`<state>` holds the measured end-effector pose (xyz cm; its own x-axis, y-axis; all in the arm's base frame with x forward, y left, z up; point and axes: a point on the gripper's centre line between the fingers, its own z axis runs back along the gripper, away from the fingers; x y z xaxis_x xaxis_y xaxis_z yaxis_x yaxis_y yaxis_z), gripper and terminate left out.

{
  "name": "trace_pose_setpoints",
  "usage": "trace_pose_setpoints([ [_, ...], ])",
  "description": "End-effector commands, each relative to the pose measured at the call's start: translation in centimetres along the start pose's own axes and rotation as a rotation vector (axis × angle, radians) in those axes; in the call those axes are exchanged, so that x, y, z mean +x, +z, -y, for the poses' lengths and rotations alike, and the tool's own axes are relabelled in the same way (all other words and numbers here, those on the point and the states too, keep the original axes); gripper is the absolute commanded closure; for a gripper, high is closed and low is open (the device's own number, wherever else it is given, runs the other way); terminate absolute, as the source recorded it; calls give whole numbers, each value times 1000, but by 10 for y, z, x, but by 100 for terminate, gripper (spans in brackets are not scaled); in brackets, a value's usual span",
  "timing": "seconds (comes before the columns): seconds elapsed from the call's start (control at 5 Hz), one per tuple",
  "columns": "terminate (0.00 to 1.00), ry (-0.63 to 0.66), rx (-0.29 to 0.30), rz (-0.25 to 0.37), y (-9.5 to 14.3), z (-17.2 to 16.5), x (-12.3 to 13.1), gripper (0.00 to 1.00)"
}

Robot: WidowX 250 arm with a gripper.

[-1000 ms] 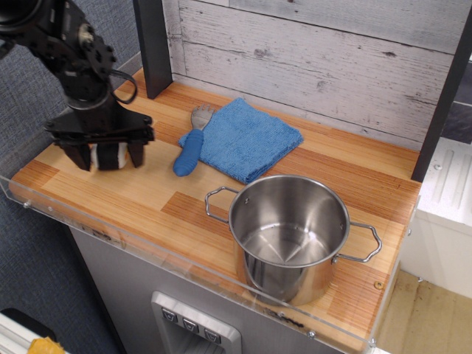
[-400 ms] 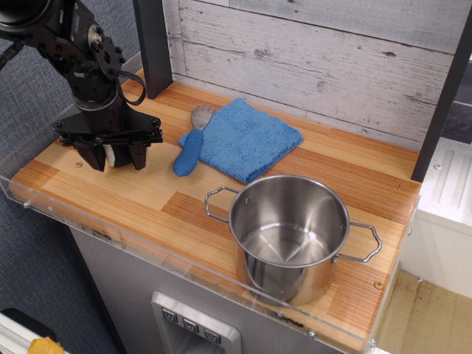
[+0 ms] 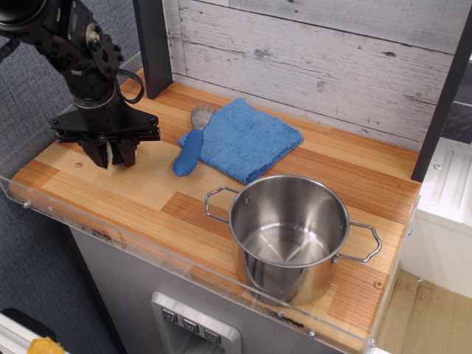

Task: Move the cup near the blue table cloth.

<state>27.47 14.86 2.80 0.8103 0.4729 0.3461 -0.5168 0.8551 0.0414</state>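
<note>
The arm is reaching down from 10 o'clock, gripper (image 3: 109,153) pointing straight down, clamping the cup (image 3: 110,150), well apart from the cloth (image 3: 247,138) at 3 o'clock.

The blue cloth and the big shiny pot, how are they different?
The blue table cloth is soft, fuzzy and lies flat; the steel pot is hard, shiny and stands tall. The cloth is square, while the pot is round with two wire handles. The cloth sits toward the back by the wall; the pot stands near the front edge. Both rest on the wooden counter, and neither is touched by the gripper.
</note>
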Motion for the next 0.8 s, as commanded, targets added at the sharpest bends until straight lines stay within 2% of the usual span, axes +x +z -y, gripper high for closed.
trace_pose_setpoints([
  [0.0, 0, -11, -16, 84, 35, 1, 17, 100],
  [0.4, 0, 44, -80, 231, 120, 11, 58, 100],
  [0.6, 0, 30, -124, 264, 140, 20, 61, 100],
])
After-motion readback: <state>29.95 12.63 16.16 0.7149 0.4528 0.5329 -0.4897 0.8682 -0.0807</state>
